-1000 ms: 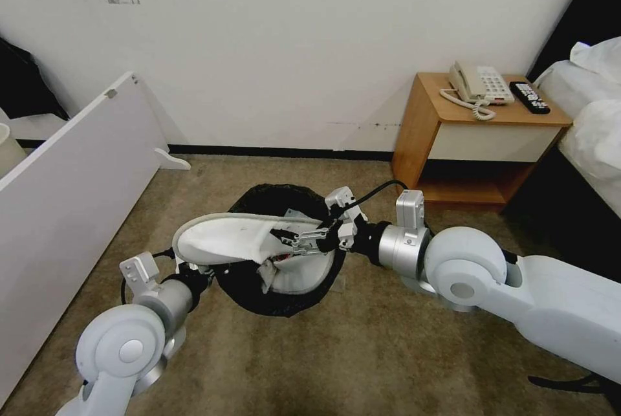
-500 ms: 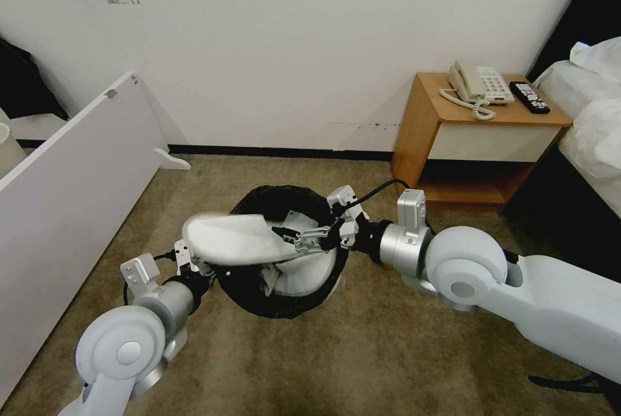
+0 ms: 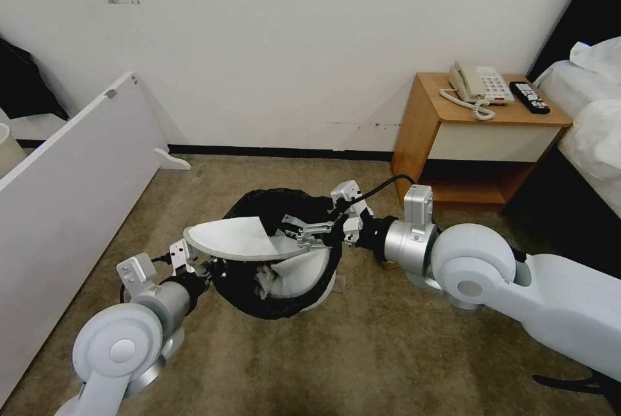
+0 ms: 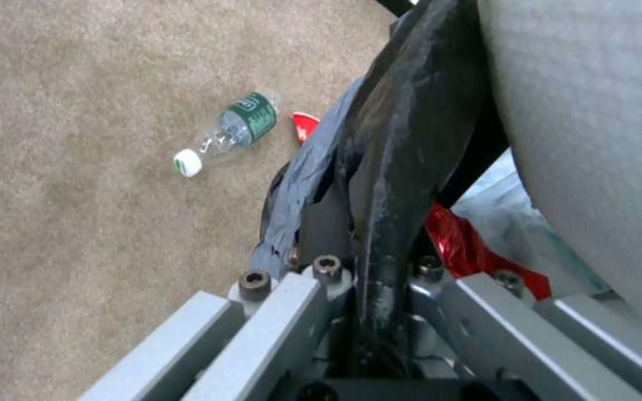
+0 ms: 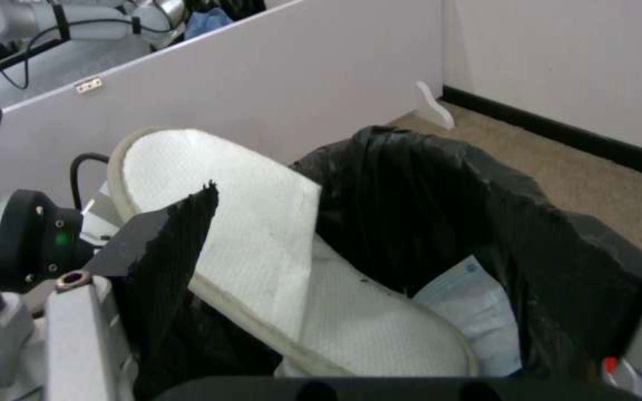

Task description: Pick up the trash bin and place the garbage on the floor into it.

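right gripper [image 3: 299, 233] outstretched, open by slipper [image 3: 236, 239] above trash bin [image 3: 284, 303], left gripper [image 4: 365, 267] pinching bin's rim

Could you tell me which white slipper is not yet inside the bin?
The upper slipper, lying across the bin rim, next to the open right end effector; the lower slipper sits down inside.

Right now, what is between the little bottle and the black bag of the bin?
In the left wrist view, a red scrap lies on the floor between the bottle and the trash bin, against the bag.
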